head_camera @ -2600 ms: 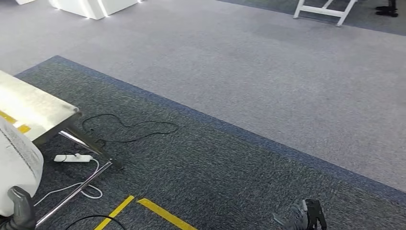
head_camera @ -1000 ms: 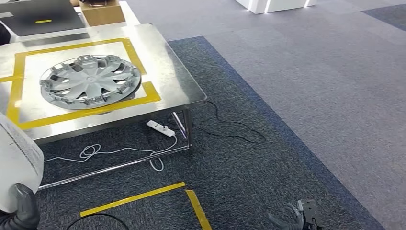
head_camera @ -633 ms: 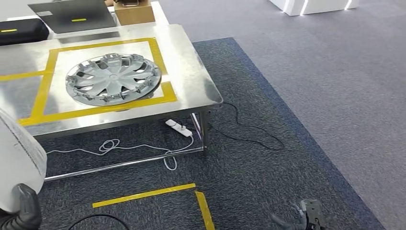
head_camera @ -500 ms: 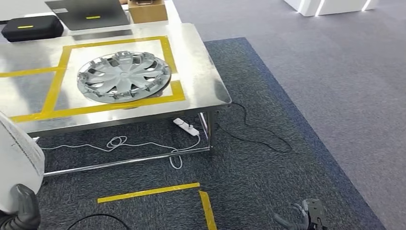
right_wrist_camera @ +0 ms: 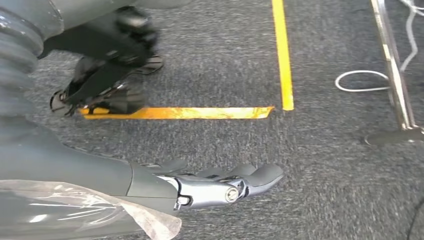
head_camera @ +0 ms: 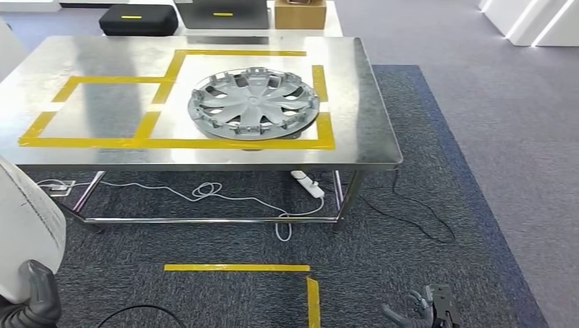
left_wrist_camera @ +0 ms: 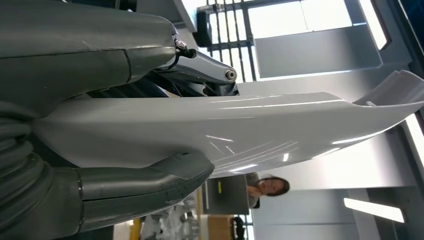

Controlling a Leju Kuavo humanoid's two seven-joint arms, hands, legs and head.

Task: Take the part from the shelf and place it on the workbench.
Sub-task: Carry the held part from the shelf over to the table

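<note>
Workbench (head_camera: pixel 369 109) ahead; left hand (left_wrist_camera: pixel 100 150) grips the white part (left_wrist_camera: pixel 260 125).

The head view looked forward and down from high on the body, taking in the whole steel bench (head_camera: pixel 369 102) ahead and the carpet before it. The left hand (head_camera: pixel 34 301) and right hand (head_camera: pixel 427 316) sat at its lower edge.

The left wrist view sat close behind the left hand (left_wrist_camera: pixel 125 170), turned on its side, facing along the white part (left_wrist_camera: pixel 240 125) held beyond the fingers.

The right wrist view looked down past the right hand (right_wrist_camera: pixel 220 185) at the floor. It shared the yellow floor tape (right_wrist_camera: pixel 282 55) (head_camera: pixel 235 268) with the head view.
</note>
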